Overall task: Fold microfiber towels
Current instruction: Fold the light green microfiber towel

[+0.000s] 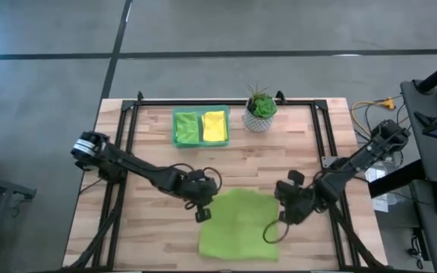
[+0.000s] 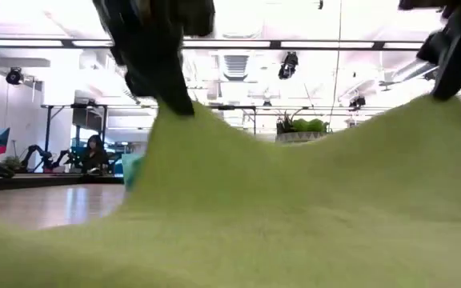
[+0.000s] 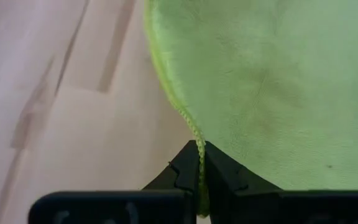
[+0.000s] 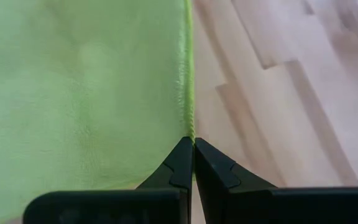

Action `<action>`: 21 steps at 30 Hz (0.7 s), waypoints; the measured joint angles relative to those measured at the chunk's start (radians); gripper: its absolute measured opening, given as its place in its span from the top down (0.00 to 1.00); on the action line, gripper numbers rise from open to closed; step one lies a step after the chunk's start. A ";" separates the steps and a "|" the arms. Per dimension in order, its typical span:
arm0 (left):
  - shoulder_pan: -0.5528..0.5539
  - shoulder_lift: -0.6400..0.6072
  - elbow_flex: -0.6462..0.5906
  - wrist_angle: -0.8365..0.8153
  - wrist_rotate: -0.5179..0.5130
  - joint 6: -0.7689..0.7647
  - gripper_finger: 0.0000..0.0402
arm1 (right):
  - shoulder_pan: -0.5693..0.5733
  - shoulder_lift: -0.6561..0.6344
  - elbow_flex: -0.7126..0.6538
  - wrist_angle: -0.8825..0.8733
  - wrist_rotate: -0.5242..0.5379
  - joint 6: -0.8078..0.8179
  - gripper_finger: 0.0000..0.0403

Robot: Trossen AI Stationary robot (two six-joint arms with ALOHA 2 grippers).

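Two grippers' pinch on fuzzy lime towel (image 1: 237, 225)

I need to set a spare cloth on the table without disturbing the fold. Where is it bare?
Bare wood lies left of the green tray at the far edge, and right of the potted plant. The near middle is crowded: the left gripper and right gripper each pinch the lime green towel there.

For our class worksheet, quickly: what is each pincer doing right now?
Left pincer: shut on the edge of the lime green towel.
Right pincer: shut on the opposite edge of the same towel.
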 joint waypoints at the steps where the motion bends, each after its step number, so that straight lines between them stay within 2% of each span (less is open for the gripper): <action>1: 0.012 0.014 0.000 0.002 -0.003 0.006 1.00 | -0.018 -0.002 -0.022 0.014 0.000 -0.014 0.98; 9: 0.115 0.079 0.000 0.001 -0.014 0.106 1.00 | -0.192 -0.002 -0.156 0.173 -0.051 -0.147 0.98; 21: 0.314 0.095 -0.005 -0.023 -0.038 0.161 1.00 | -0.434 -0.002 -0.207 0.186 -0.051 -0.281 0.98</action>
